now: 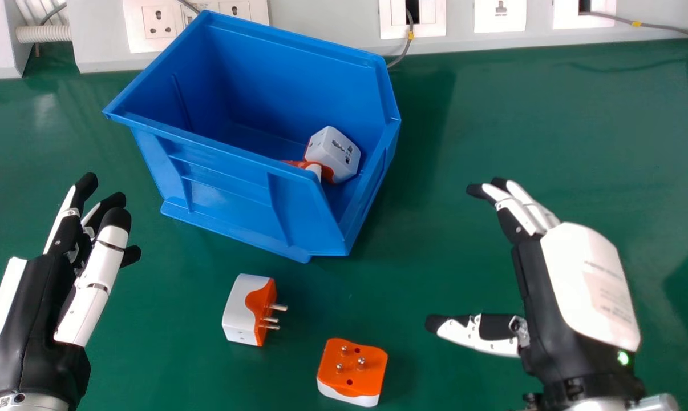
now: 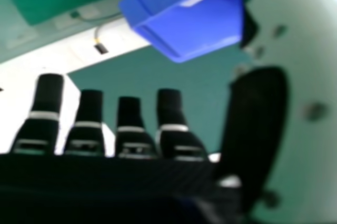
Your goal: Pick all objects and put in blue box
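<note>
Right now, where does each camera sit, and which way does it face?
Head view: on the robot's head, looking forward and down at the table, blue box and two plug adapters; the left hand and right hand show.
Right hand view: at that hand, facing past its fingers and thumb toward the box.
Shared: box, table, right hand.

I've got a plain blue box toward eleven o'clock, a green tabletop, and orange-and-white adapters at six and seven.

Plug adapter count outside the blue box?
2, on the green table: one adapter before the box, pins facing right; another adapter nearer the robot, further right, pins up. Any behind the box would be hidden.
</note>
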